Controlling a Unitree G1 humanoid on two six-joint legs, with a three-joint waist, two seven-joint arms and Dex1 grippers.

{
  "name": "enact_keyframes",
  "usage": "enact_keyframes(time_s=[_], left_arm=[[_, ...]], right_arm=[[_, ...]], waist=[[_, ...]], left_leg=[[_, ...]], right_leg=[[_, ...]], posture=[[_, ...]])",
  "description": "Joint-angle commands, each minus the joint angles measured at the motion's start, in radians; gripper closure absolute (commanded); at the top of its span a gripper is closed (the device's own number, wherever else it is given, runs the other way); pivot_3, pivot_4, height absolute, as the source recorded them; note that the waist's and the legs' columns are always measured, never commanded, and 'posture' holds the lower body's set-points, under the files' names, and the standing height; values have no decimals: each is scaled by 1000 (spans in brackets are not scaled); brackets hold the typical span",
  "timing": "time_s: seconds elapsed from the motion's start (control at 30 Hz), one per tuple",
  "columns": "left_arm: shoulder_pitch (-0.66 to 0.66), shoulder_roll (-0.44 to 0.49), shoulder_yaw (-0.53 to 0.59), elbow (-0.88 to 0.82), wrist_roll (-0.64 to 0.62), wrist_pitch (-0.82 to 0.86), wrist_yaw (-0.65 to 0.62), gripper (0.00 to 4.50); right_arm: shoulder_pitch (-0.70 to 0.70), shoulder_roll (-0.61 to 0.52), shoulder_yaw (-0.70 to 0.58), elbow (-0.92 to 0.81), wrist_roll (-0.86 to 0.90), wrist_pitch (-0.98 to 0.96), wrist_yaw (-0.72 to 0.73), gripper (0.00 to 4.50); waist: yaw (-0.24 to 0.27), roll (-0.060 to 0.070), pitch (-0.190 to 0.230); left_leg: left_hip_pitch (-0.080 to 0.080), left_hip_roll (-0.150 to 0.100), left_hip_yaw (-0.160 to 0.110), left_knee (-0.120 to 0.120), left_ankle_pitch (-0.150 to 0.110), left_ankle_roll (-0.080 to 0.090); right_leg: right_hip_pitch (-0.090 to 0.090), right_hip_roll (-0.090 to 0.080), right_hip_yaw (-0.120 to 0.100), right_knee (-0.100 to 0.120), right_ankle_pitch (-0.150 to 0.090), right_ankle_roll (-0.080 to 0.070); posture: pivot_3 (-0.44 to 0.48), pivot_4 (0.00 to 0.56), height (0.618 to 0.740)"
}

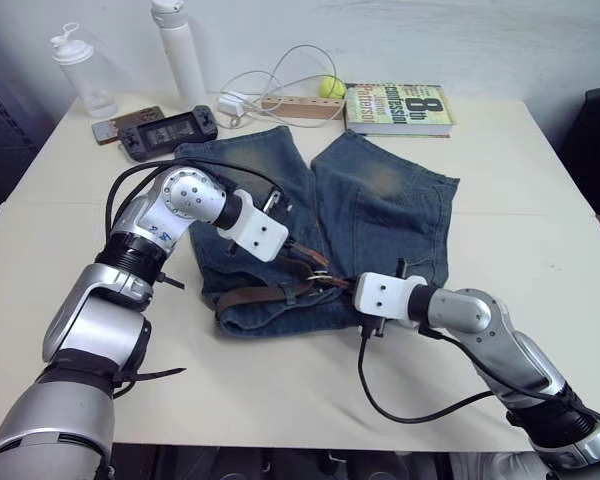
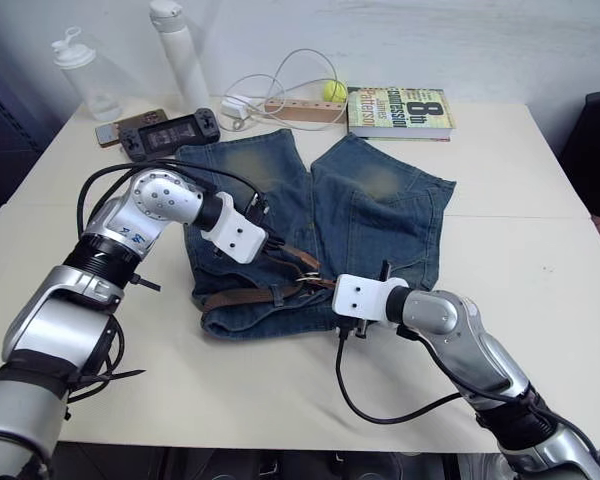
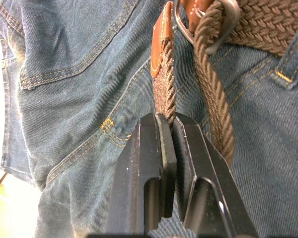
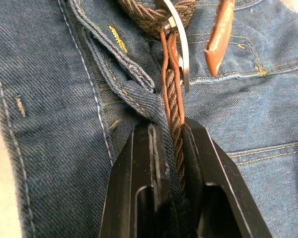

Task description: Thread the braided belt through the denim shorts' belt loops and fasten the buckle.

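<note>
Denim shorts (image 1: 380,215) flat on counter (image 1: 540,190), braided belt (image 1: 265,295) along waistband. Left gripper (image 3: 173,124) fingers clamped on belt near tan tip. Right gripper (image 4: 171,130) fingers clamped on belt beside buckle (image 4: 181,54).

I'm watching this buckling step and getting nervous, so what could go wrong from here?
1. The left gripper pinches the belt only at its edge, so it may slip out.
2. The right gripper clamps belt and denim together by the buckle; pulling could bunch the shorts.
</note>
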Motion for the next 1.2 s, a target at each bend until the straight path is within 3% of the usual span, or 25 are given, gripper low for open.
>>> enact_keyframes(time_s=[0.03, 0.53, 0.87, 1.2], left_arm=[[5, 10, 3, -15, 25, -28, 23, 4500], [30, -27, 27, -38, -20, 56, 9, 4500], [129, -44, 48, -207, -136, 319, -156, 4500], [59, -5, 56, -140, -116, 249, -200, 4500]], right_arm=[[-8, 12, -33, -25, 5, 17, -13, 4395], [-43, 49, -33, -25, -30, 41, -62, 4395], [-43, 59, -33, -27, -48, 39, -67, 4395], [-48, 37, -31, 21, -89, -67, -86, 4395]], waist=[[-1, 0, 0], [-1, 0, 0], [0, 0, 0], [-1, 0, 0]], left_leg=[[0, 0, 0, 0, 0, 0], [0, 0, 0, 0, 0, 0], [0, 0, 0, 1, 0, 0], [0, 0, 0, 1, 0, 0]], right_leg=[[0, 0, 0, 0, 0, 0], [0, 0, 0, 1, 0, 0], [0, 1, 0, 2, 0, 0], [0, 1, 1, 2, 0, 0]], posture=[[0, 150, 703], [0, 150, 703], [0, 150, 703], [0, 150, 703]])
